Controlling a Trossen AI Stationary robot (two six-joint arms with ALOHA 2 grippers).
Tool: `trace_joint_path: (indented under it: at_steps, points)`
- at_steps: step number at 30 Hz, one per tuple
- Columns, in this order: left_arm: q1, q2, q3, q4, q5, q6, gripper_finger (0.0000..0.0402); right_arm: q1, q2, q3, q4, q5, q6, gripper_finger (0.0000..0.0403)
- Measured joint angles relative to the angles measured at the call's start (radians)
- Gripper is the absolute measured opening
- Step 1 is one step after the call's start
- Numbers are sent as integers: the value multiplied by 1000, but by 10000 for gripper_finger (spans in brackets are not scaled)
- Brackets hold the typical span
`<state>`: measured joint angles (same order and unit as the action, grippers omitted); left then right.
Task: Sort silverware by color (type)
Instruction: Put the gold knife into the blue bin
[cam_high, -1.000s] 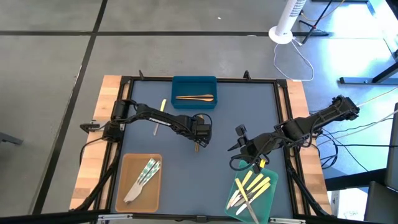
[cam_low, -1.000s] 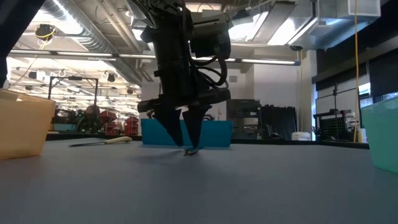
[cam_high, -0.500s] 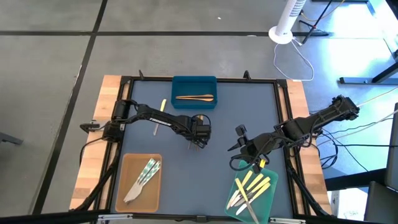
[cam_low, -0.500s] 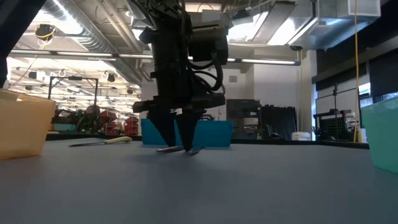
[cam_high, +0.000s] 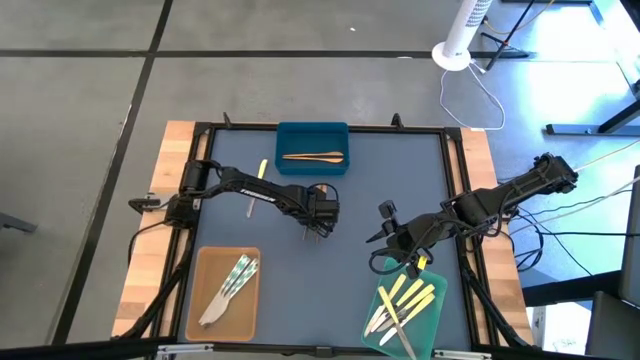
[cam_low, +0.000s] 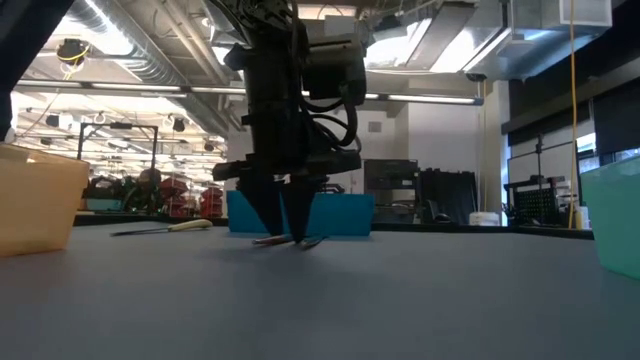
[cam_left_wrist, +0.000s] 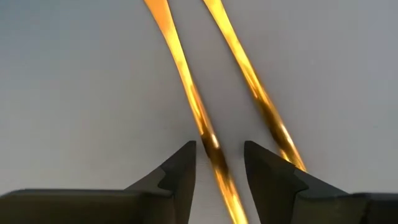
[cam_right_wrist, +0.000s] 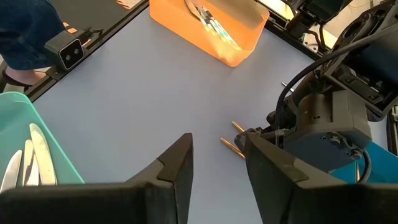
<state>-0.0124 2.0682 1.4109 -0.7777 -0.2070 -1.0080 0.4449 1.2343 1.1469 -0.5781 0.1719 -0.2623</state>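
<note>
Grey mat (cam_high: 380, 180), left fingers (cam_left_wrist: 180, 171) apart astride one of two brown utensils (cam_left_wrist: 193, 106); right fingers (cam_right_wrist: 177, 163) apart, empty.

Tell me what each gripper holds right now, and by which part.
Nothing is held yet. The left gripper straddles the handle of one of two wood-brown utensils lying on the table, fingers not yet clamped. The right gripper hovers open, empty.

We see two wood-brown utensils (cam_left_wrist: 199, 118) with a glossy, amber sheen lying on the smooth, matt grey table mat (cam_high: 400, 170). The trays look like plastic: blue (cam_high: 312, 131), tan (cam_high: 200, 300) and translucent green (cam_high: 375, 335). The table's edges (cam_high: 170, 150) are bare wood.
</note>
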Motion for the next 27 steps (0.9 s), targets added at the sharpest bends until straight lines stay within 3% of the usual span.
trace_joint_path:
  at_steps: [16, 27]
  points:
    - [26, -3, 0, -1, 25, 21, 17, 0, 0, 0, 0, 0, 0, 133]
    - [30, -3, 1, 0, 32, 24, 15, 0, 0, 0, 0, 0, 0, 133]
